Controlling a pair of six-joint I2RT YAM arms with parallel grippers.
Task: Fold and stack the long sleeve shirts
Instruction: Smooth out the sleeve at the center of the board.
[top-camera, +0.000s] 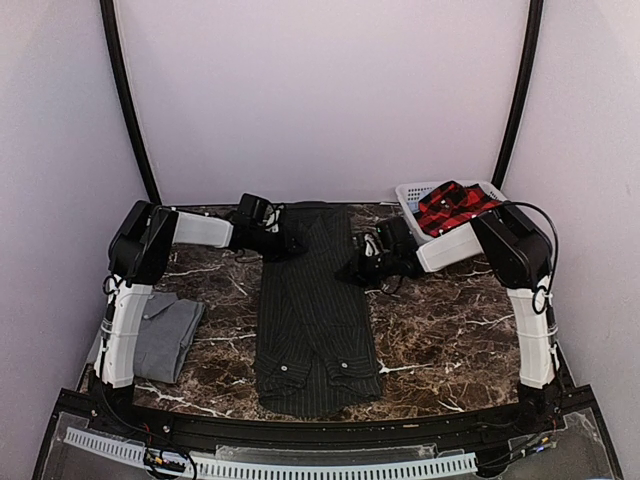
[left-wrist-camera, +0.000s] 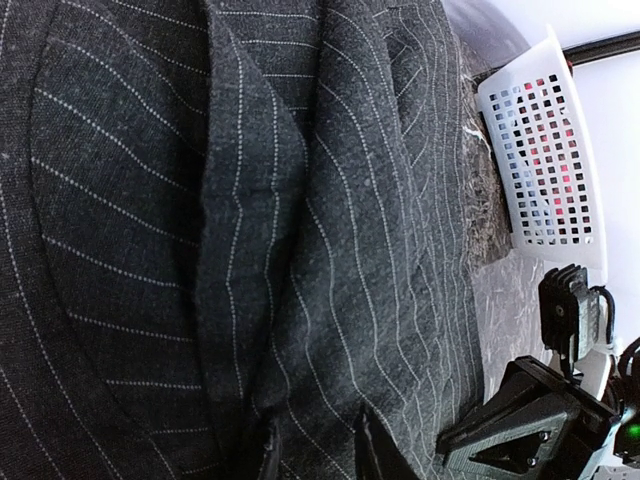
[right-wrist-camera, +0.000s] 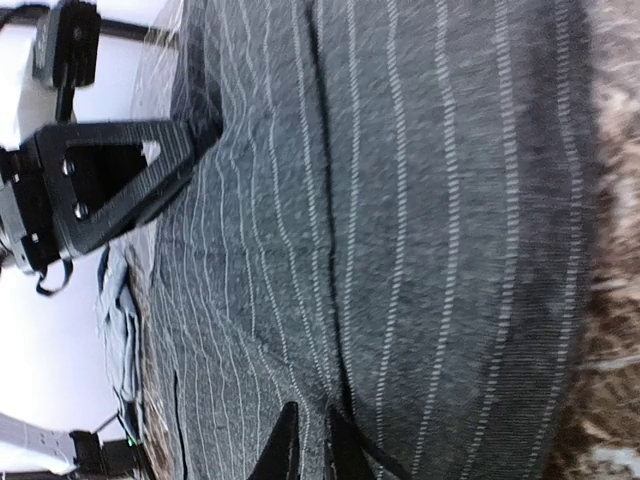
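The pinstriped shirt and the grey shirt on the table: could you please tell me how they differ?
The pinstriped shirt is dark with pale stripes; the grey shirt is plain. The pinstriped shirt lies mid-table as a long narrow strip; the grey shirt is a bundle at the near left. The left pincer and right pincer pinch the pinstriped shirt's far end; neither is at the grey shirt. Both rest on the marble table.

Both arms reached inward, forearms low and near level. Left end effector (top-camera: 288, 244) and right end effector (top-camera: 354, 268) faced each other, jaws nipped narrow on the pinstriped shirt (top-camera: 315, 330).
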